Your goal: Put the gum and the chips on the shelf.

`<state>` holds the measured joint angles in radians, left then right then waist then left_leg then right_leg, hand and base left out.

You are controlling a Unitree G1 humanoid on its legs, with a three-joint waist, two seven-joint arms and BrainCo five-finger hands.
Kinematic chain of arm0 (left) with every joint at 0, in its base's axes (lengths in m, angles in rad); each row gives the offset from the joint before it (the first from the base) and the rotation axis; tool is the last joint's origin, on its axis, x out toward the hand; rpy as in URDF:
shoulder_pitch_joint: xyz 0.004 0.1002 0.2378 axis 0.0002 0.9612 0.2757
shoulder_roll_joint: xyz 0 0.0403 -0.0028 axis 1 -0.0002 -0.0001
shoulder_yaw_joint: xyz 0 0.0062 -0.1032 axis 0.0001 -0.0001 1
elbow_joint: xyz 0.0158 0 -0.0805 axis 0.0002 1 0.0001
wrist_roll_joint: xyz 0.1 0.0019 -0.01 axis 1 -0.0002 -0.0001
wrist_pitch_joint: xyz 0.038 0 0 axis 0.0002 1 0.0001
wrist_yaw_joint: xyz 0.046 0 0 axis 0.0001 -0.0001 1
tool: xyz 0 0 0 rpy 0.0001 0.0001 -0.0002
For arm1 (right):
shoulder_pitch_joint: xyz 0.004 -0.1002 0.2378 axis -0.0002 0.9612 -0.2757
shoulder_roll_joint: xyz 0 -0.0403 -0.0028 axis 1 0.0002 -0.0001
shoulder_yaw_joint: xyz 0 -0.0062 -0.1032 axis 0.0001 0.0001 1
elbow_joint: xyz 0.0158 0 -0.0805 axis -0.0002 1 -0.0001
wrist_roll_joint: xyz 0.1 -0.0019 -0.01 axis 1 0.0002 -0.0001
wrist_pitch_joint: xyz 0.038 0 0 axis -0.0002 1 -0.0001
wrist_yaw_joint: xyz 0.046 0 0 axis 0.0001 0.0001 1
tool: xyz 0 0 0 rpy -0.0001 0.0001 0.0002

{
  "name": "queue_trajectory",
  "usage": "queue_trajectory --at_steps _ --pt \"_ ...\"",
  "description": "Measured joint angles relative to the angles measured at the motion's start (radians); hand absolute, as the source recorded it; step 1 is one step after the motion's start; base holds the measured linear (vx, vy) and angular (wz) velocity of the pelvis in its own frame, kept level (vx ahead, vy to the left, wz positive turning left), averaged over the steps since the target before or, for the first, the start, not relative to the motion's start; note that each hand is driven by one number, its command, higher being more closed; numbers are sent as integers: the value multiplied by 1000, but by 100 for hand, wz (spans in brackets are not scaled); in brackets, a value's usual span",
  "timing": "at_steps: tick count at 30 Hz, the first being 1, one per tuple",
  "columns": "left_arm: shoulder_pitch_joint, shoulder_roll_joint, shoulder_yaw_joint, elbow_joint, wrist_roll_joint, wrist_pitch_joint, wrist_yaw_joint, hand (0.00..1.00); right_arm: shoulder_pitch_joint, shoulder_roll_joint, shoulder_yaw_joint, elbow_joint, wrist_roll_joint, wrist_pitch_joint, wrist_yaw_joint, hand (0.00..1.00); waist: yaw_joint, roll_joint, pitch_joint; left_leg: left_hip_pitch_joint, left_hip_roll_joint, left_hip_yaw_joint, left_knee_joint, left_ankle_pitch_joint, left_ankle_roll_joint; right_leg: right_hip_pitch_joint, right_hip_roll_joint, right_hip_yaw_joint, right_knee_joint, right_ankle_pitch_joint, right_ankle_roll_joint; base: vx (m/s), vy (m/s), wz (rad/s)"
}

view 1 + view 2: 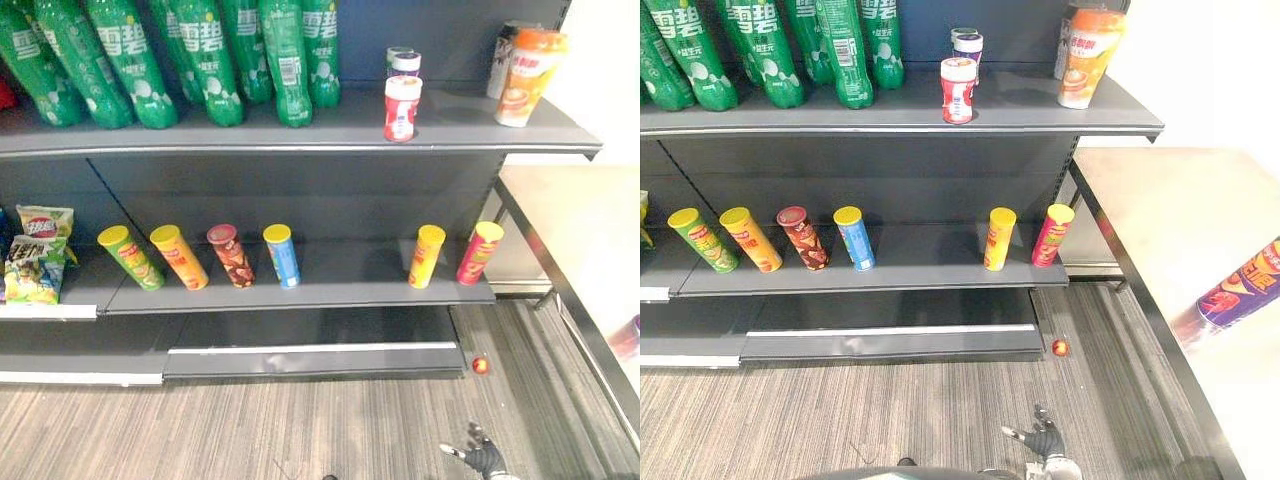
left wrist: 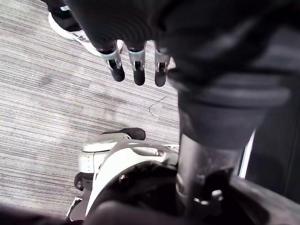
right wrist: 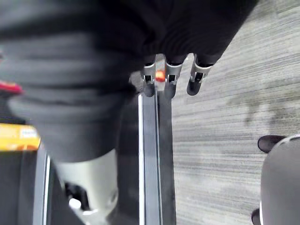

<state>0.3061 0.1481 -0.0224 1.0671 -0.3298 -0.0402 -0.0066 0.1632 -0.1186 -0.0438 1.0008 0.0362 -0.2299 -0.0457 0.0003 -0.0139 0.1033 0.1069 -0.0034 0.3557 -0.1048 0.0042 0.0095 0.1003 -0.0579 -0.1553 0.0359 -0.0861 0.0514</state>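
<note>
A purple chips can (image 1: pixel 1240 290) stands on the white table (image 1: pixel 1180 215) to the right of the shelf. A small round red-orange thing (image 1: pixel 481 365) rests on the carpet by the shelf's lower right corner; I see it past the right hand's fingers (image 3: pixel 160 76). A red and white gum jar (image 1: pixel 402 108) stands on the top shelf (image 1: pixel 300 135). My right hand (image 1: pixel 480 455) hangs low over the floor, open, fingers spread, holding nothing. My left hand (image 2: pixel 136 56) is open too, its straight fingers over the carpet.
Several chips cans (image 1: pixel 283 255) lean in a row on the middle shelf, with a gap right of the blue one. Green bottles (image 1: pixel 210 60) fill the top shelf's left; an orange cup (image 1: pixel 528 75) stands at its right. Snack bags (image 1: pixel 38 255) sit far left. A white shoe (image 2: pixel 70 30) shows nearby.
</note>
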Motion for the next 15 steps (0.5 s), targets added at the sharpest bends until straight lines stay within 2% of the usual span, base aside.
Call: queue_trajectory --at_steps 1,4,6,7,12,15 --pt "-1 -1 2 3 0 2 0 0 2 0 -9 5 -2 4 0 0 -1 1 0 2 0 1 0 -2 0 2 0 1 0 0 0 55 27 -5" --pt "-3 -10 36 10 -3 16 -9 0 24 0 -60 67 -5 79 43 0 -4 2 4 9 -1 7 0 -8 -2 7 -2 2 0 -6 0 39 12 -4" --pt "-6 -14 47 20 -5 23 -12 0 37 0 -75 84 2 82 70 0 -4 6 6 10 -1 10 0 -10 -2 7 -2 3 0 -9 0 36 5 -6" --pt "-8 -20 62 33 -15 27 -15 0 39 -1 -76 87 2 69 80 0 -10 8 8 13 -1 14 0 -12 -4 7 -2 7 0 -10 0 31 4 -8" --pt "-10 -25 79 43 -20 33 -18 0 39 -2 -80 90 14 66 85 0 -25 10 9 19 2 36 0 -21 -5 6 1 29 1 -20 8 27 5 -12" --pt "-17 -26 80 45 -21 42 -18 0 38 9 -116 94 86 83 72 0 -26 11 18 38 1 78 0 -35 -2 -19 -2 65 60 -45 10 39 34 -38"
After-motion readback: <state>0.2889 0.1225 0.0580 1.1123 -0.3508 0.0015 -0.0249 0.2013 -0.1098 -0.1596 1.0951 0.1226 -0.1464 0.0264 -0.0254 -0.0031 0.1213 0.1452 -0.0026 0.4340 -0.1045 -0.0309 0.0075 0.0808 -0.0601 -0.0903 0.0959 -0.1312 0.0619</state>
